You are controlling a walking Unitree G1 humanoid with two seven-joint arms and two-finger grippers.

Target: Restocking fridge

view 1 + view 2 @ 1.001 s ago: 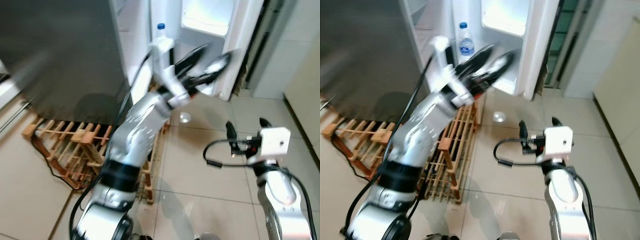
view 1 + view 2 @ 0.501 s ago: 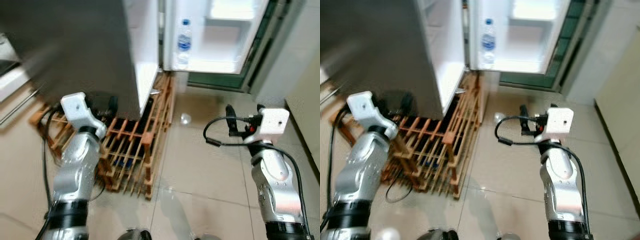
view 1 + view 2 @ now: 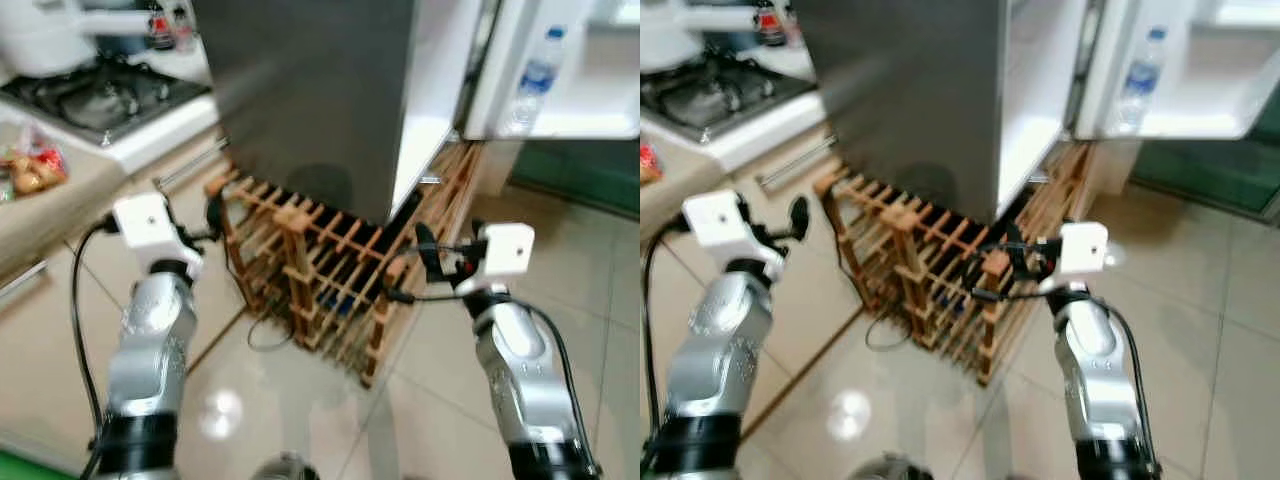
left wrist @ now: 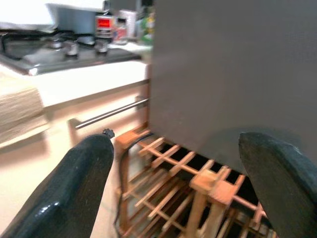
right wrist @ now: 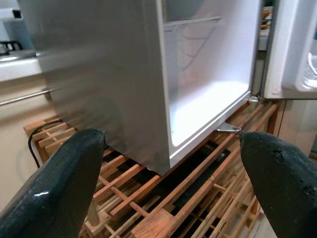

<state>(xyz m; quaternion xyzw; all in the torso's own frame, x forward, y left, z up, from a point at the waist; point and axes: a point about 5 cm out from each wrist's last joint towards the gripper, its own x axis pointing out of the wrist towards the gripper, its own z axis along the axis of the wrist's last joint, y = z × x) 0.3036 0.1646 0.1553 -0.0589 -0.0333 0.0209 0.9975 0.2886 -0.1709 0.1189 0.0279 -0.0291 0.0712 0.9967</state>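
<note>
Fridge (image 3: 330, 90), door open, water bottle (image 3: 530, 80) upright in door shelf, up and right of both arms; right gripper (image 3: 428, 262) nearer, left gripper (image 3: 212, 222) farther; both spread wide, holding nothing

A home kitchen is shown. A gas stove (image 3: 105, 88) is set in a counter (image 3: 150, 135), beside a grey fridge (image 3: 310, 100) raised on a wooden pallet (image 3: 330, 270) over tiled floor (image 3: 590, 290).

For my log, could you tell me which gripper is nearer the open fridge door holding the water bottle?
The right gripper; the left gripper is on the stove side, away from the water bottle.
</note>
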